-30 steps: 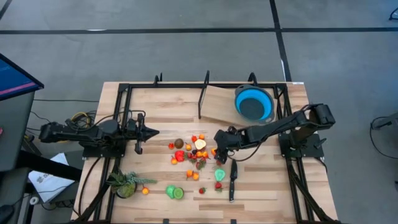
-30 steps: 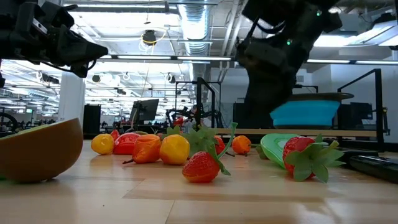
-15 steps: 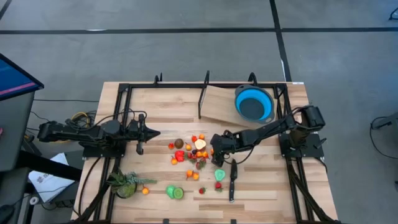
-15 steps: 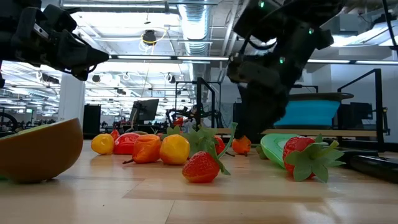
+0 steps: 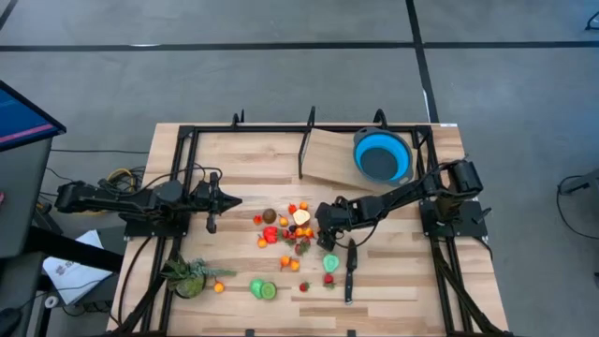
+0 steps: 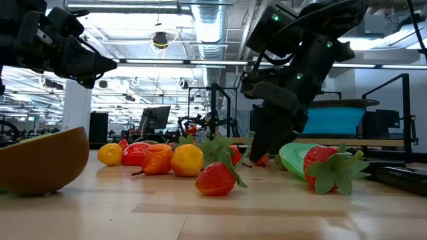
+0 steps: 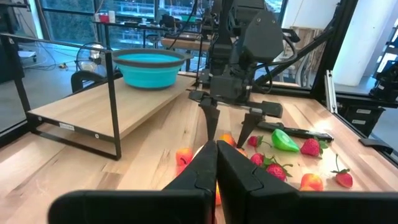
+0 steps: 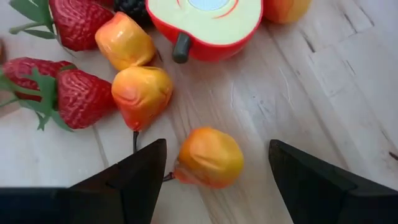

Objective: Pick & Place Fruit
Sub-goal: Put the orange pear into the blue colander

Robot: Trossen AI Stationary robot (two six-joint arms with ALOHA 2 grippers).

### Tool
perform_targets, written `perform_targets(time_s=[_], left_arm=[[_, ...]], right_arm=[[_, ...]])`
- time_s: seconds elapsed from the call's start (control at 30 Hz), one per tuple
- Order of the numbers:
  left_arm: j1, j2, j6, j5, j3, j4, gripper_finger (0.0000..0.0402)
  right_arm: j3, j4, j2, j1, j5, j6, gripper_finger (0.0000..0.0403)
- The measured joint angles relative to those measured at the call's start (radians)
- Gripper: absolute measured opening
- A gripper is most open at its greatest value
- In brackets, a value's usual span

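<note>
Several small toy fruits [image 5: 290,229] lie loose mid-table: strawberries, orange and yellow pieces, and a red apple half [image 8: 202,22]. My right gripper [image 5: 323,225] is open and slants down at the pile's right edge. Its fingertips [image 8: 214,165] stand on either side of a small orange fruit [image 8: 208,155] that lies on the wood, and I see no touch. The left wrist view shows the same open fingers [image 7: 227,127] from farther off. My left gripper [image 5: 232,199] is shut and hovers level over the table's left part. The blue bowl [image 5: 382,155] sits on a raised board [image 5: 328,154] at the far right.
A black-handled knife [image 5: 350,271] and a green piece [image 5: 330,263] lie just nearer than my right gripper. A spiky green plant [image 5: 187,278] sits at the near left, with green fruit pieces [image 5: 263,289] beside it. A black frame [image 5: 187,140] runs along the table's edges.
My right gripper has come down toward the fruit pile and a little toward the table's left edge. It has stayed open and now stands low around the small orange fruit. The fruits have not moved.
</note>
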Motion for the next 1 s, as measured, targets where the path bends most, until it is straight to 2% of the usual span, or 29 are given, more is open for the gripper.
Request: perform_targets(time_s=[0.73,0.87,1.0], left_arm=[[0.000,0.000,0.000,0.000,0.000,0.004,0.0001],[0.000,0.000,0.000,0.000,0.000,0.004,0.0001],[0.000,0.000,0.000,0.000,0.000,0.005,0.0001]], right_arm=[[0.000,-0.012,0.000,0.002,-0.001,-0.017,0.0273],[0.000,-0.015,0.000,0.002,0.001,-0.017,0.0254],[0.000,-0.017,0.000,0.002,0.002,-0.017,0.0219]])
